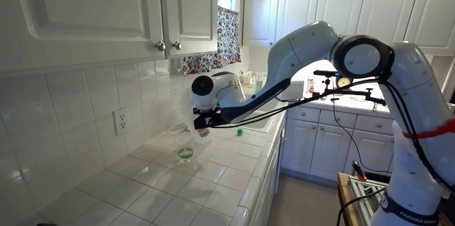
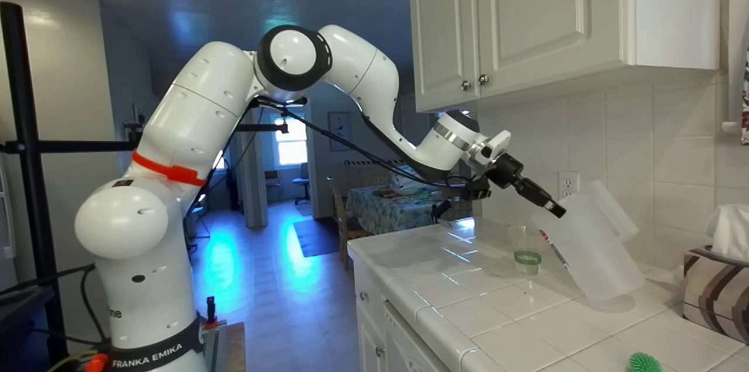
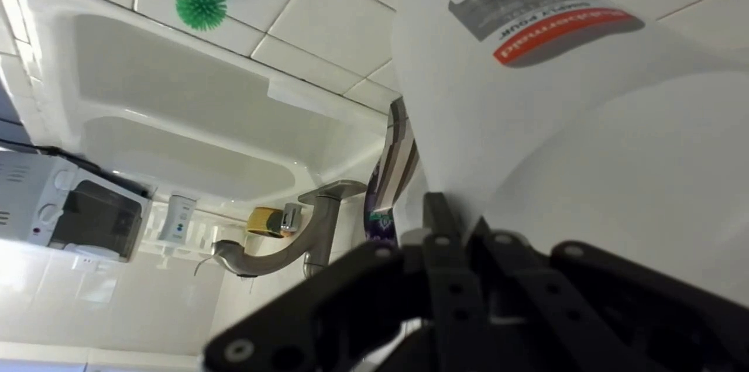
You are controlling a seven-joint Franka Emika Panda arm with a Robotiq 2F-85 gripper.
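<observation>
Over the white-tiled counter (image 2: 497, 310), in an exterior view, the claw (image 2: 557, 209) is clamped on a translucent pitcher (image 2: 591, 252) at its five o'clock, whose top tilts toward a clear cup (image 2: 528, 258) at seven. Also read from the claw, a patterned tissue box (image 2: 720, 299) sits at four and a spiky green ball (image 2: 643, 363) at five. Behind, a wall outlet (image 2: 568, 183) shows at one. Well off, a cloth-covered table (image 2: 377, 211) stands at nine, beside a floor (image 2: 292, 278) gleaming blue, and a bright window (image 2: 291, 141) glows between nine and ten.
</observation>
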